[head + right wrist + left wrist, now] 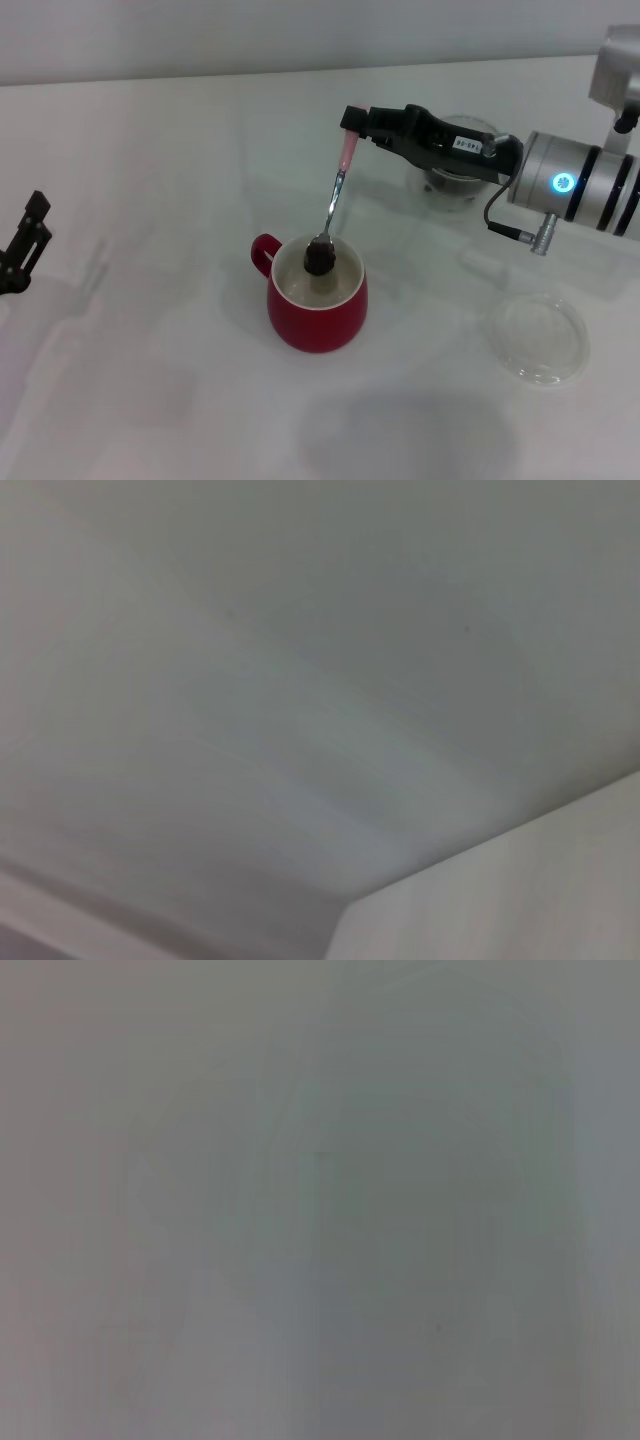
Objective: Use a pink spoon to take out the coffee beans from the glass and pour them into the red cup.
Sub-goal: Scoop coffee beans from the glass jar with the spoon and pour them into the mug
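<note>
In the head view, one right gripper, black and reaching in from the upper right of the frame, is clamped on the pale pink handle end of one small teaspoon with a shiny metal stem, the pink spoon. The spoon hangs steeply, its bowl lowest, just above the mouth of the single rounded dark red ceramic mug with a white inside, the red cup, which stands on the white counter a little below the frame's centre. Its small loop handle points toward the left of the frame. A dark clump of coffee beans sits in the spoon's bowl over the cup's opening; the number of beans cannot be told.

Behind the right arm, in the upper right, one small clear glass is partly hidden by the gripper body; its contents cannot be made out. One flat clear round dish lies on the counter at the lower right, well apart from the cup.

The left gripper stands at the far left edge of the frame, away from everything; whether it is open cannot be told. Both wrist views show only plain pale surface.
</note>
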